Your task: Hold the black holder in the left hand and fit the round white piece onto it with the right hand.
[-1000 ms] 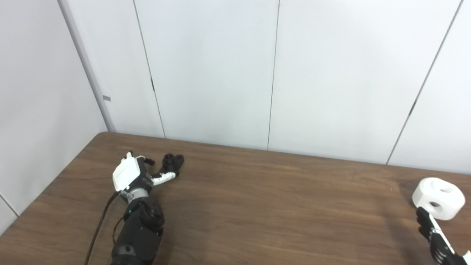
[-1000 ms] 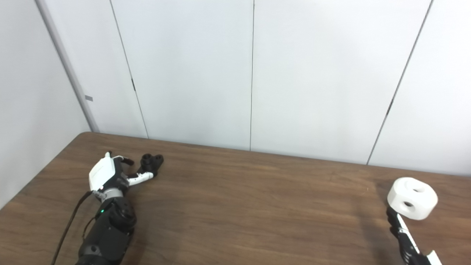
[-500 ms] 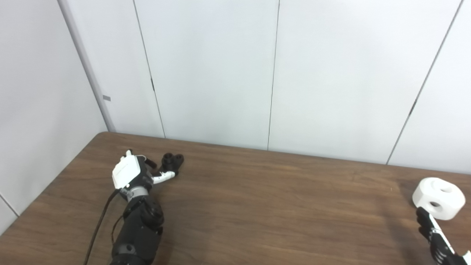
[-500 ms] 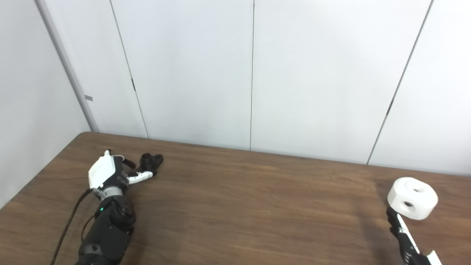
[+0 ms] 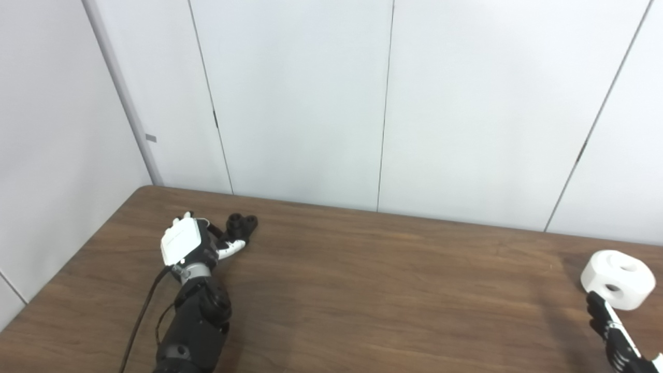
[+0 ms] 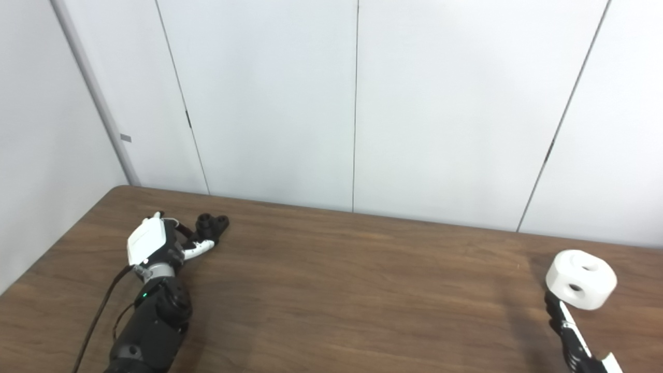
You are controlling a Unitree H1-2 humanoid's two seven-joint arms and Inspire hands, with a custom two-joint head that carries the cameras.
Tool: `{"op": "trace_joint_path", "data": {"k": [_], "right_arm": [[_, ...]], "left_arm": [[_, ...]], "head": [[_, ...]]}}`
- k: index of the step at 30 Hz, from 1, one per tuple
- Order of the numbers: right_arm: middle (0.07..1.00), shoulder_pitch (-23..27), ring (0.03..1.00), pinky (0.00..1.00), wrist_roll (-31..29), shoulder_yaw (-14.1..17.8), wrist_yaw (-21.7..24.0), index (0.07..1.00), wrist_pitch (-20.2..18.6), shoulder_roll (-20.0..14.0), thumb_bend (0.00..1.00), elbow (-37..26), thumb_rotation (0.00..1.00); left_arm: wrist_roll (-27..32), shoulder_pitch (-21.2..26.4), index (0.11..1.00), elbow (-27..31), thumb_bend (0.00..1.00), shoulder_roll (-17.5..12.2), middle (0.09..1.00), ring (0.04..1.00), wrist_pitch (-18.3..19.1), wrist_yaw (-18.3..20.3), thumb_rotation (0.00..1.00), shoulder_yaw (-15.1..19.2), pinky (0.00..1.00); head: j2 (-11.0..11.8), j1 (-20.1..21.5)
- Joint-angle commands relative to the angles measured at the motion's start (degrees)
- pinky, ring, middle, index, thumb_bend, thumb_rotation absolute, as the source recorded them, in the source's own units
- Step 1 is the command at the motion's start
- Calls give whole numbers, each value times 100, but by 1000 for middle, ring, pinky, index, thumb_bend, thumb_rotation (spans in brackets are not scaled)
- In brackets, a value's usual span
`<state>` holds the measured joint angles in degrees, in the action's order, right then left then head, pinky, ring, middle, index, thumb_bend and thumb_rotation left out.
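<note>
A brown wooden table [image 5: 362,290] fills the lower half of the frame, with pale wall panels [image 5: 300,98] behind it; the left hand [image 5: 186,246] sits at the lower left, its white back plate facing up, and its fingers [image 5: 228,251] reach toward the small black holder [image 5: 242,224] that lies on the table just above and to the right of it; the fingertips are touching or almost touching the holder's near side, and I cannot tell whether they have closed on it; the holder still rests on the wood, its round sockets facing up with nothing in them. At the far right edge the round white piece [image 5: 617,278] sits on the table, a hole in its top and another in its side, both unfilled; the right hand [image 5: 614,339] comes up from the lower right corner, only dark fingers showing, their tips just below the piece; whether they are spread or closed I cannot tell. Holder and white piece lie well apart.
</note>
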<state>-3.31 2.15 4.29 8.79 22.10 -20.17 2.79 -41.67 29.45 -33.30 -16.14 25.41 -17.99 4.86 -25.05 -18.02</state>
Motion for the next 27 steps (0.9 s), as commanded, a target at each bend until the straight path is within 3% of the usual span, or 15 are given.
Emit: {"op": "trace_joint_path", "data": {"k": [1,10,17,27], "right_arm": [[1000,-376,1000,1000,-37,-51,-42,1000,95,143,891,318,608],[1000,-378,1000,997,-16,-54,-66,1000,-34,190,930,217,636],[952,-373,932,794,83,13,-187,975,-49,247,999,136,686],[917,-303,883,687,42,191,-251,927,-70,231,1000,-6,712]], "left_arm": [[99,-121,482,-133,523,86,956,1000,148,178,53,-103,1000],[222,-221,482,83,523,66,951,1000,144,176,52,-237,1000],[395,-501,481,493,522,-36,941,1000,-106,174,48,-567,1000],[586,-1071,480,1582,522,-78,918,1000,-264,354,48,-925,1000]], "head": [[-14,-5],[-60,196],[-101,349],[-161,419]]}}
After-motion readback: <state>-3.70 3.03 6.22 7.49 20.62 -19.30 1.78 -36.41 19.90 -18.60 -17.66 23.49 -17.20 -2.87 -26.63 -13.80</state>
